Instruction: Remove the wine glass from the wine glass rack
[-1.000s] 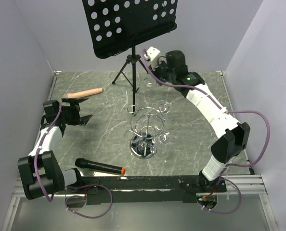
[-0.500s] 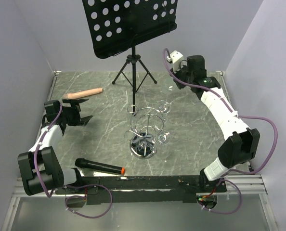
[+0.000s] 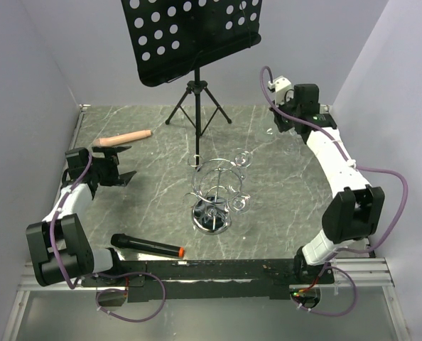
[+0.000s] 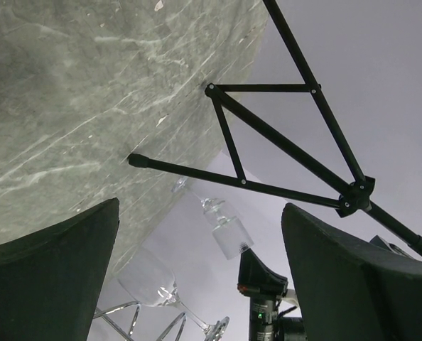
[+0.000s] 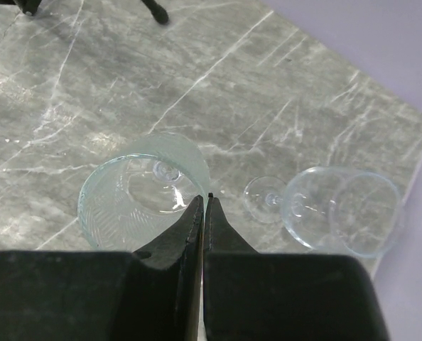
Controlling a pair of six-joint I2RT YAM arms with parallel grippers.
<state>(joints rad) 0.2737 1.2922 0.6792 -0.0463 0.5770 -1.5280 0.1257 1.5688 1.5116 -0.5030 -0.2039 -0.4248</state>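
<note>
The wine glass rack (image 3: pixel 211 217) at the centre of the table (image 3: pixel 143 206) carries hanging glasses (image 3: pixel 241 204) on its wire loops. The right gripper (image 5: pixel 204 202), jaws fully closed, pinches the rim of an upright wine glass (image 5: pixel 126 202) at the far right, well apart from the rack and near a second glass (image 5: pixel 335 209) standing upright. The left gripper (image 3: pixel 122 165) stands wide open and empty.

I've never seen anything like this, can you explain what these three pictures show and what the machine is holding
Two robot arms are bolted at the near edge of a table. One picture looks down from above; the other two come from cameras on the wrists. On it stand a wine glass rack and a music stand; a microphone and a tan stick lie nearby. The right gripper pinches a wine glass by its rim; the left gripper is open, empty.
</note>
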